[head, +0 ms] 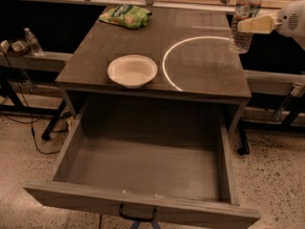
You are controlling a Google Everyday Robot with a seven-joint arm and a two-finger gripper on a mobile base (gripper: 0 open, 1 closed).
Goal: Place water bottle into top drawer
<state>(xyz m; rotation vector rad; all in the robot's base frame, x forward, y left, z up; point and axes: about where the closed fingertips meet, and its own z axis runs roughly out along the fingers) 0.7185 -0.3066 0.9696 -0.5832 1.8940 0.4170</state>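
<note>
Water bottle [247, 4] is being pinched at mid-body between the closed-in fingers of the gripper [245, 25], nearly upright over the right rear corner of the table [205, 75]. Its base is not touching the tabletop. It is well apart from the top drawer [143, 206], which is standing open below. Slippage is being risked by the side grip on ribbed plastic, and the bowl [132, 71] could be knocked by a low carry.
</note>
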